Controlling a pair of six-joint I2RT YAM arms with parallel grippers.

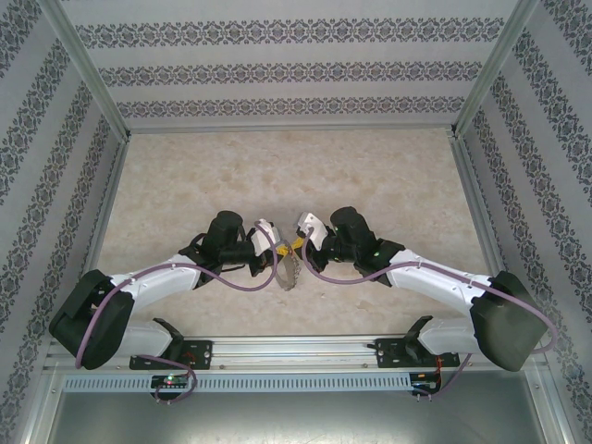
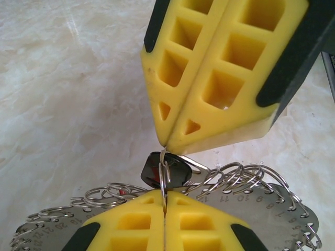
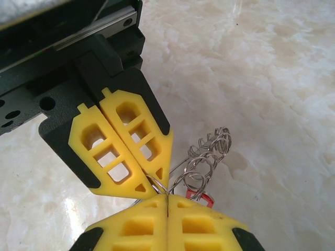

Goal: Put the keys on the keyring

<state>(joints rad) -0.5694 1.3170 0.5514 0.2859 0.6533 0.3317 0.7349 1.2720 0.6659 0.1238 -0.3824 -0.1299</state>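
Lab robot cell, by the look: aluminium frame [image 1: 86, 65] boxing a marble-look table [image 1: 277, 171], patterned wall panels [image 1: 277, 60] on three sides, arm bases [image 1: 176, 349] bolted to a rail [image 1: 296, 350] at near edge.

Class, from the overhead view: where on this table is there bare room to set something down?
Crowded: mid-table, where the left gripper and right gripper meet tip to tip at the keyring. Bare table runs from there to the back wall, and between the left arm and right arm down to the near rail.
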